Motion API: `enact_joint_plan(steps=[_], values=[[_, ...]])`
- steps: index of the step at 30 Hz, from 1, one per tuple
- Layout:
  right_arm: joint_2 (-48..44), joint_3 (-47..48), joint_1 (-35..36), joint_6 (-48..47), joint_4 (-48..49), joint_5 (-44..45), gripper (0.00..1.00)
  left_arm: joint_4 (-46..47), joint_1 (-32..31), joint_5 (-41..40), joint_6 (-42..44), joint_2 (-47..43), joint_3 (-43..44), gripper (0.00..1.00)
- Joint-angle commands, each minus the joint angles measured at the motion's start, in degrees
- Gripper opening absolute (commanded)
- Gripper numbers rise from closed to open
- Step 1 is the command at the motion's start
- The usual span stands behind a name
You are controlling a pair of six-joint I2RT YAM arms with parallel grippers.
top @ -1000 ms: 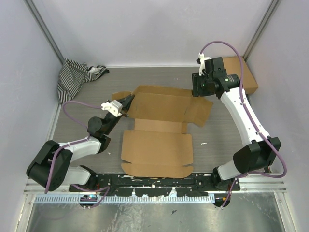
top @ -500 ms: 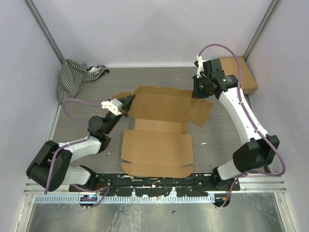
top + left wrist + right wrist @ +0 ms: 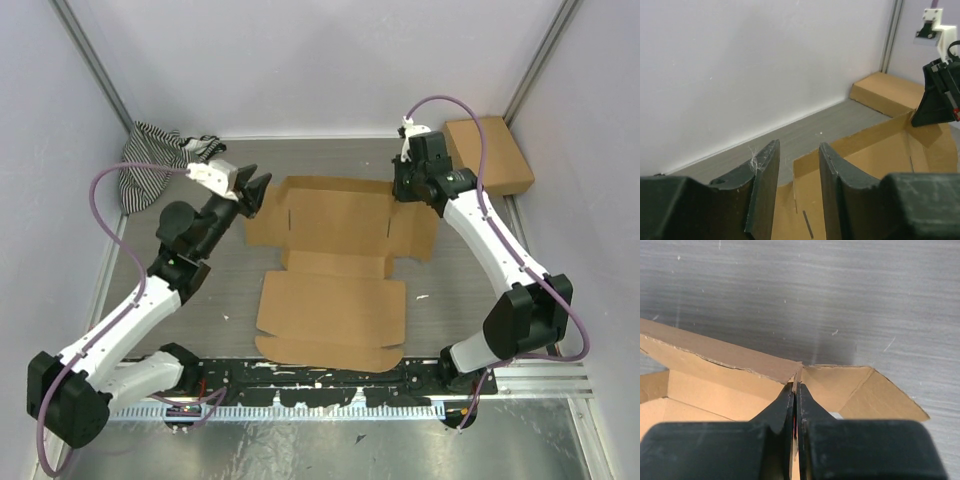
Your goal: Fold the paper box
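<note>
The paper box (image 3: 335, 270) is a brown die-cut cardboard sheet, partly folded, in the middle of the table. Its far panel's back wall stands up. My right gripper (image 3: 408, 185) is shut on the box's far right corner flap (image 3: 796, 377), the cardboard pinched between its fingers. My left gripper (image 3: 254, 192) is open and empty, lifted above the box's far left corner (image 3: 805, 170). The box's inside and the right gripper show in the left wrist view (image 3: 937, 95).
A smaller shallow brown cardboard box (image 3: 488, 155) lies at the back right corner; it also shows in the left wrist view (image 3: 885, 92). A striped cloth (image 3: 155, 160) lies at the back left. White walls close in the back and sides.
My left arm has risen and moved back, off the box's left flap, its gripper now open above the far left corner. My right gripper has shifted slightly left with the corner flap. The box's side flaps lie flatter.
</note>
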Motion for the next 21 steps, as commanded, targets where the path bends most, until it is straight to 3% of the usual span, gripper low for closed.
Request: enact_joint_plan(steps=[1, 7, 10, 21], values=[[-4.64, -1.92, 2.71, -0.28, 13.41, 6.14, 0.01, -26.13, -0.22, -2.37, 1.36, 3.01, 9.96, 0.43], [-6.92, -6.86, 6.54, -0.84, 20.83, 11.18, 0.02, -40.3, -0.22, -6.3, 1.06, 10.62, 20.11, 0.33], [-8.11, -10.44, 6.92, 0.15, 23.9, 11.4, 0.02, -40.92, -0.21, -8.47, -0.34, 11.59, 20.31, 0.27], [-7.48, -14.34, 7.81, 2.06, 26.44, 10.98, 0.02, -42.95, -0.22, -7.18, -6.44, 11.05, 18.98, 0.24]])
